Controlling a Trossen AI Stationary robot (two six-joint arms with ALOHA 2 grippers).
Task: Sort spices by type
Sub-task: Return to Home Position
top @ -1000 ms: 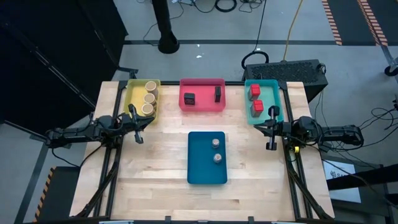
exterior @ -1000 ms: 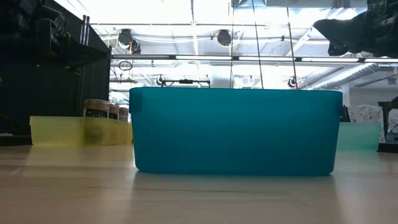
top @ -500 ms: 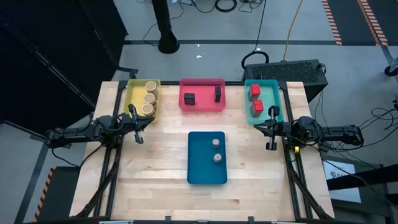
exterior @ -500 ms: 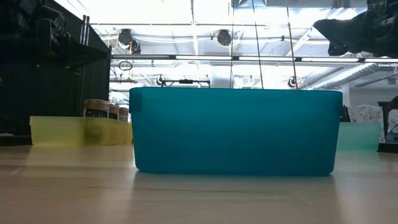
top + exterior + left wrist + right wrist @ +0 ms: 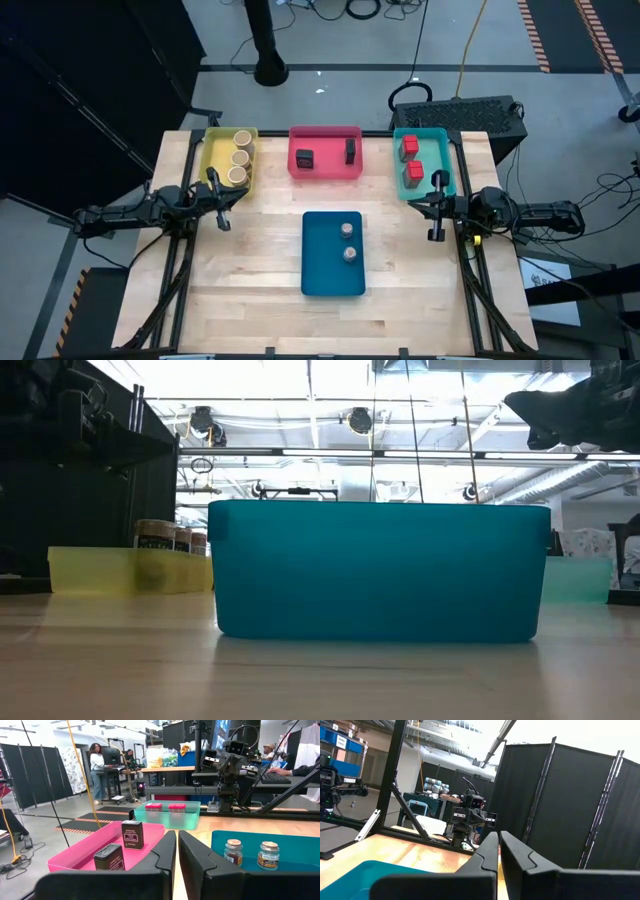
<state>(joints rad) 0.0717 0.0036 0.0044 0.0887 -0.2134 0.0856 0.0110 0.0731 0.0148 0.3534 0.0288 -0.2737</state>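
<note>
Clock read on the high view, 12 = far edge. Left gripper [image 5: 226, 198] is parked at the 9 o'clock edge of the table [image 5: 260, 300], pointing to 3. Its fingers [image 5: 167, 851] are together with only a slit between, nothing held. Right gripper [image 5: 424, 207] is parked at the 3 o'clock edge, pointing to 9. Its fingers [image 5: 485, 857] are together too, empty.

Spices are all in trays, one type each:
- Three tan jars [image 5: 240, 157] stand in a 12–6 row in the yellow tray [image 5: 215, 155], at the 11 o'clock corner.
- Two dark boxes [image 5: 304, 159] sit apart from each other in the pink tray [image 5: 328, 162], at 12.
- Two red boxes [image 5: 409, 148] are in the green tray [image 5: 435, 150], at the 1 o'clock corner.
- Two grey jars [image 5: 347, 230] stand upright in the blue tray [image 5: 333, 280], at centre.

None loose on the wood. Sort looks done; likely only settling the arms at rest remains.

Key relation: the yellow tray lies just at 12–1 of the left gripper, with the near end of the jar row closest. The green tray lies just at 11–12 of the right gripper. Each arm is nearer its own-side tray. The blue tray sits between both, bare wood on either side. Yellow, green and blue trays run long 12–6; pink runs 9–3.

Judged risk: a swing toward 12 could clip a tray rim. Open room lies toward 6 and toward centre.
</note>
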